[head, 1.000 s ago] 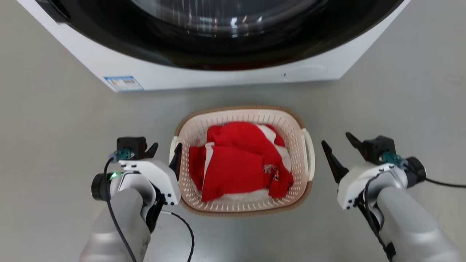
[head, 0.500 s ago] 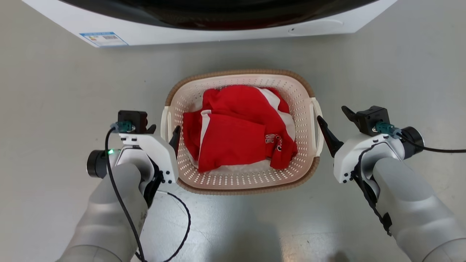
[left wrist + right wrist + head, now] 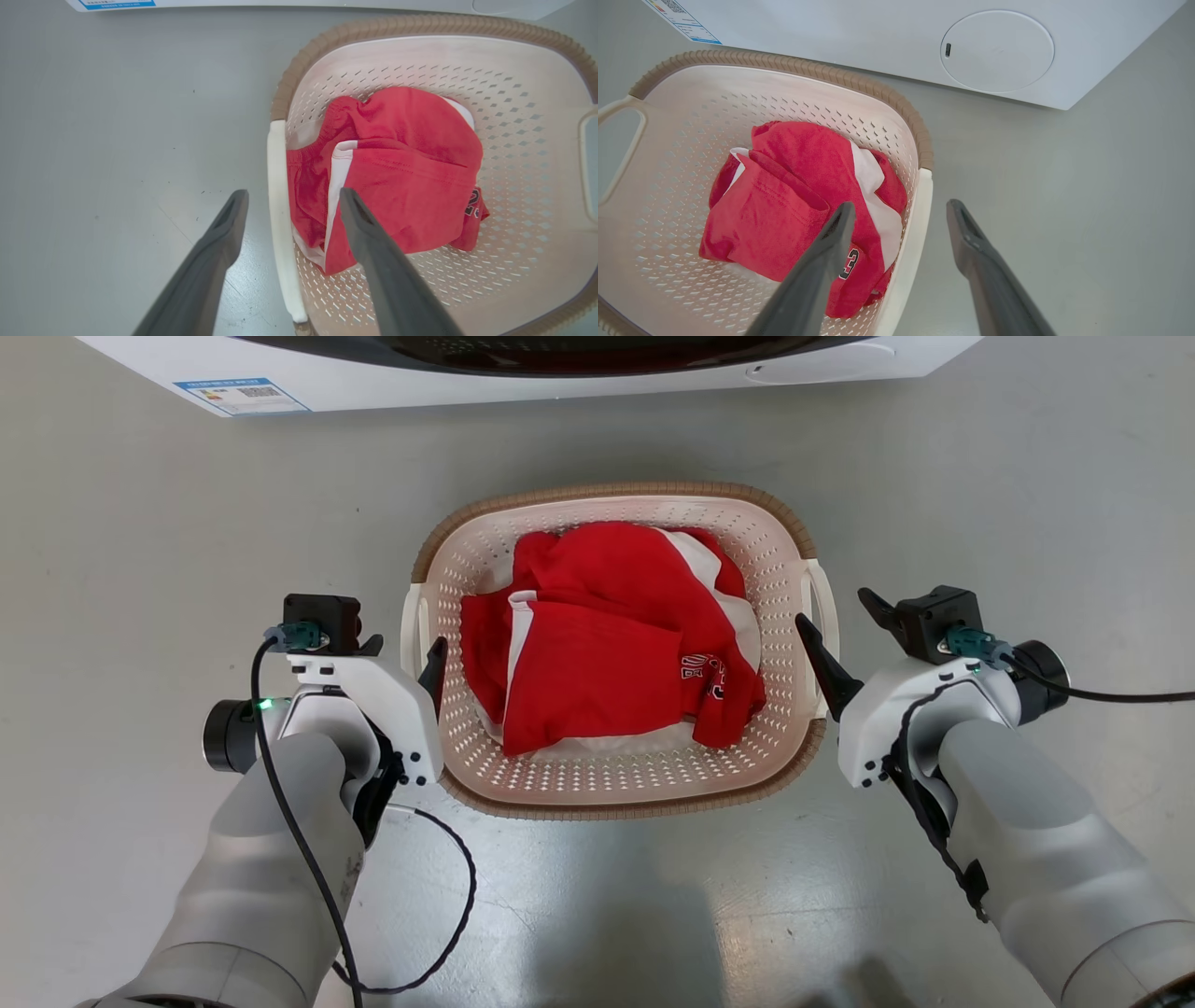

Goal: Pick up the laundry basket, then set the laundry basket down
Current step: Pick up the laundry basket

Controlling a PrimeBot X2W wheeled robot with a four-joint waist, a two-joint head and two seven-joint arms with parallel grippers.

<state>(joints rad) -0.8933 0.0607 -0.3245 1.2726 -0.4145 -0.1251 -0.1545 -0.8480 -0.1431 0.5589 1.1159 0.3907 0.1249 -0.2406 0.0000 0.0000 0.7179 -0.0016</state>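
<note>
The laundry basket (image 3: 611, 491), cream with a brown rim band, stands on the grey floor in front of the washing machine and holds red and white clothing (image 3: 607, 644). My left gripper (image 3: 403, 651) is open and straddles the basket's left white handle (image 3: 278, 186), one finger inside the basket and one outside. My right gripper (image 3: 837, 616) is open too, its fingers on either side of the right white handle (image 3: 917, 219). In the wrist views neither pair of fingers presses on its handle.
The white base of the washing machine (image 3: 560, 378) runs along the top of the head view, with a blue label (image 3: 243, 394) and a round cover (image 3: 997, 51). Grey floor (image 3: 140, 523) lies around the basket. A black cable (image 3: 448, 915) loops off my left arm.
The head camera has tilted down, so the machine has slid up the picture. Both grippers have closed in on the basket; the right one now straddles its handle.
</note>
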